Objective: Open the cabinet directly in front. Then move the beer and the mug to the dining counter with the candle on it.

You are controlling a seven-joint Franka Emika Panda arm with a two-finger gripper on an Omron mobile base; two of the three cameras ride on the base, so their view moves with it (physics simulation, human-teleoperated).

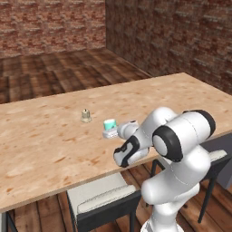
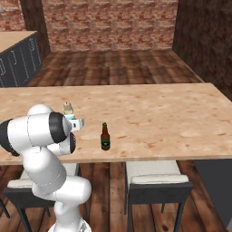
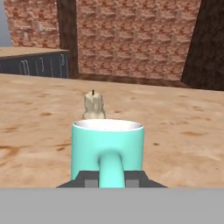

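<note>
While the candle (image 2: 68, 108) stands left on the dining counter (image 2: 181, 113), the gripper (image 3: 111, 178) pinches the mug (image 3: 107, 146) by its handle: rigid, glazed, probably slippery and breakable. The beer (image 2: 105, 137) stands right, upright.

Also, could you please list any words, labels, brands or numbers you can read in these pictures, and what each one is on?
None can be read.
The beer has a green-and-black label, too small and blurred to make out.
The mug and the candle carry no visible text.

Two grey-cushioned stools (image 2: 156, 181) on wood floor (image 1: 59, 68), brick walls (image 2: 108, 22)
</note>
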